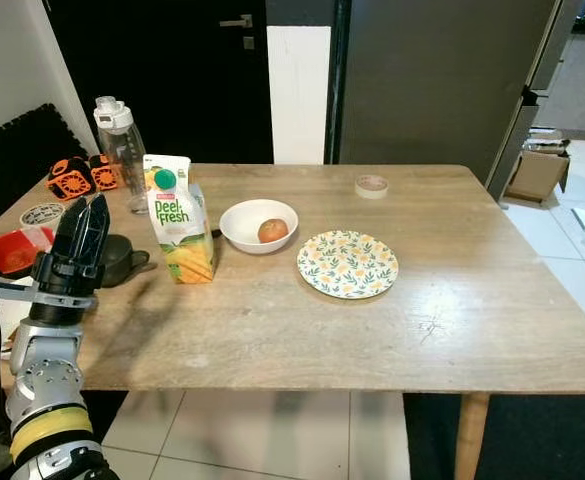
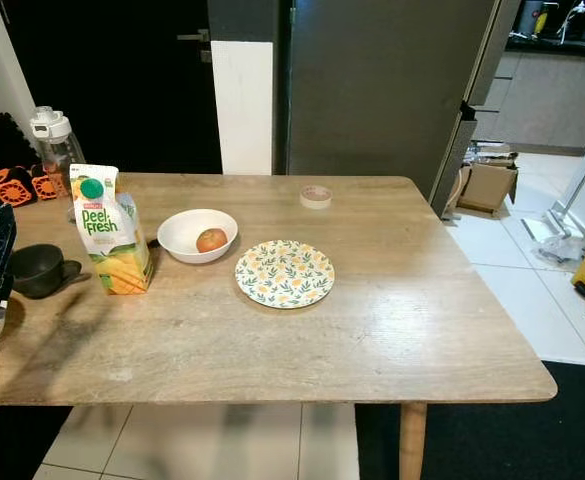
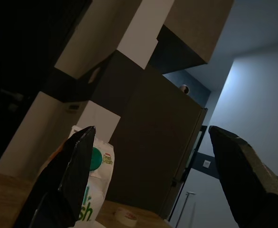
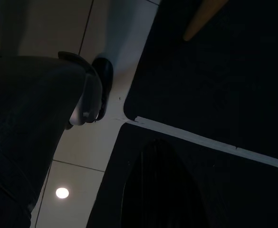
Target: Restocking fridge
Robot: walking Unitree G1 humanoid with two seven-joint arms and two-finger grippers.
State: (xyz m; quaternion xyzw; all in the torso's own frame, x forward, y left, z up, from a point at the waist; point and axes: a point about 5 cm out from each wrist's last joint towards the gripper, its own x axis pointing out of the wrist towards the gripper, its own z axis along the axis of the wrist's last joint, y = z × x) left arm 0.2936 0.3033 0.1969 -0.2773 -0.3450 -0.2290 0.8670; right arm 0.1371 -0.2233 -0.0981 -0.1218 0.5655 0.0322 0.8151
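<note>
A yellow Peel Fresh juice carton (image 1: 180, 222) with a green cap stands upright on the left part of the wooden table (image 1: 372, 330). Beside it, a white bowl (image 1: 244, 218) holds an apple (image 1: 272, 231). My left gripper (image 1: 84, 225) is raised at the table's front left corner, a little left of the carton and apart from it. In the left wrist view its fingers (image 3: 67, 185) stand wide apart, open and empty, with the carton (image 3: 97, 190) ahead. Behind the table stands a tall grey fridge (image 1: 432, 80), its door shut. My right arm hangs idle over the dark floor.
A flowered plate (image 1: 347, 264) lies mid-table and a tape roll (image 1: 371, 186) sits near the far edge. At the left are a water bottle (image 1: 120, 150), a black mug (image 1: 122, 258), a red bowl (image 1: 12, 250) and orange toys (image 1: 80, 175). A cardboard box (image 1: 537, 172) stands by the fridge.
</note>
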